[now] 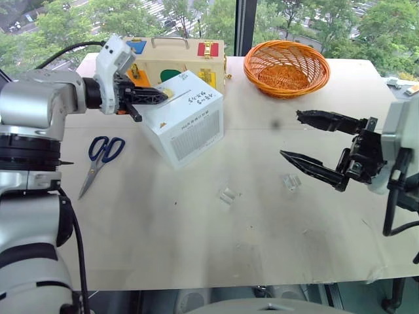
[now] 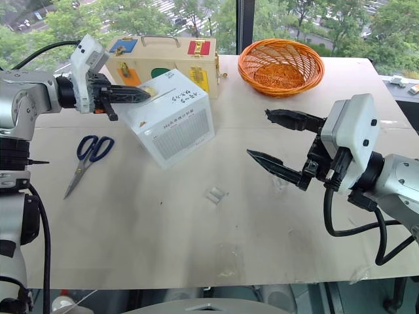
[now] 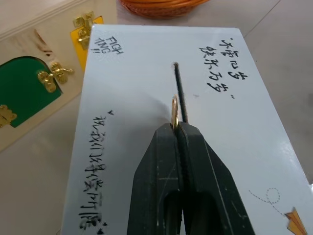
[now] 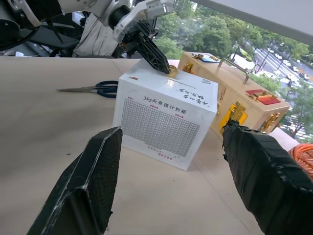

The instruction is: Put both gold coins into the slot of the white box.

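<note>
The white box (image 1: 190,124) stands turned at an angle on the table, left of centre, with its handwritten top face up. My left gripper (image 3: 178,128) is shut on a gold coin (image 3: 174,111), which it holds on edge. The coin sits right beside the near end of the thin dark slot (image 3: 180,90) in the box top. In the right wrist view the same coin (image 4: 172,71) shows at the left fingertips on the box's upper edge. My right gripper (image 1: 314,140) hovers open and empty above the table on the right, pointing at the box.
A cream wooden case (image 1: 190,55) with coloured latches stands behind the box. An orange wicker basket (image 1: 286,65) sits at the back right. Blue-handled scissors (image 1: 98,160) lie at the left. Two small clear plastic holders (image 1: 227,195) (image 1: 291,181) lie mid-table.
</note>
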Robot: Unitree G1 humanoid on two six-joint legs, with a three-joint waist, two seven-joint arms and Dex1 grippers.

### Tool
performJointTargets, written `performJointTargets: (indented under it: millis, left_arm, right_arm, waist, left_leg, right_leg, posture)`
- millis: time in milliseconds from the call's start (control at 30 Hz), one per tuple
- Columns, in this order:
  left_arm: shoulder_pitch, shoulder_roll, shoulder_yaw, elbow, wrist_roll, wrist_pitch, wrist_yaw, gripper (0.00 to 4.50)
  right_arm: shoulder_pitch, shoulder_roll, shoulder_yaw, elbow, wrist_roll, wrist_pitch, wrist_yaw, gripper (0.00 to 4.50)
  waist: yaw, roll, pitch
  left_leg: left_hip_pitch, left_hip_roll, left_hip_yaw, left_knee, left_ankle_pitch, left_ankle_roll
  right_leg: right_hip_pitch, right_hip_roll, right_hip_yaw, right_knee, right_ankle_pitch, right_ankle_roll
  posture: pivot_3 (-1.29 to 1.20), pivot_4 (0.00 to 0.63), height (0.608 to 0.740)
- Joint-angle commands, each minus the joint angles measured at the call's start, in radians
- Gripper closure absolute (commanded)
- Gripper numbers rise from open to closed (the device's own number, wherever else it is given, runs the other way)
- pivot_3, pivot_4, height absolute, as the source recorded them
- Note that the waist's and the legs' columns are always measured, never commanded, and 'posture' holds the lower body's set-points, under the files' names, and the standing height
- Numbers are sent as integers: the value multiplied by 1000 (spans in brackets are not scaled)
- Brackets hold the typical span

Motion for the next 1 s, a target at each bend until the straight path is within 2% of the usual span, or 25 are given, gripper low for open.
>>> performJointTargets:
  millis: [33, 467, 900, 1000]
  left_arm:
    - [-13, 4, 32, -27, -5, 39, -21, 4500]
    - [6, -6, -4, -37, 94, -33, -18, 4500]
    - [-7, -30, -11, -44, 134, -51, -51, 4500]
    - [-7, -34, -2, -42, 148, -57, -30, 3642]
  right_arm:
    - [-8, -13, -19, -12, 12, -23, -8, 1007]
    - [15, -24, -29, -19, 29, -24, -4, 1007]
    - [42, -30, -38, -27, 37, -28, -9, 1007]
    - [51, -31, -44, -28, 39, -29, -9, 944]
  waist:
    - [0, 0, 0]
    - [0, 0, 0]
    - [2, 0, 0]
    - [2, 0, -1]
  left_leg:
    - [0, 0, 0, 0, 0, 0]
    - [1, 0, -1, 1, 0, 0]
    - [1, 0, -1, 1, 0, 0]
    - [1, 0, -1, 2, 0, 0]
  right_leg:
    - [0, 0, 0, 0, 0, 0]
    - [0, 0, 1, 2, 0, 0]
    - [0, 0, 1, 3, 0, 0]
    - [0, 0, 1, 3, 0, 0]
  posture:
    - [0, 150, 740]
    - [0, 150, 740]
    - [0, 150, 740]
    - [0, 150, 740]
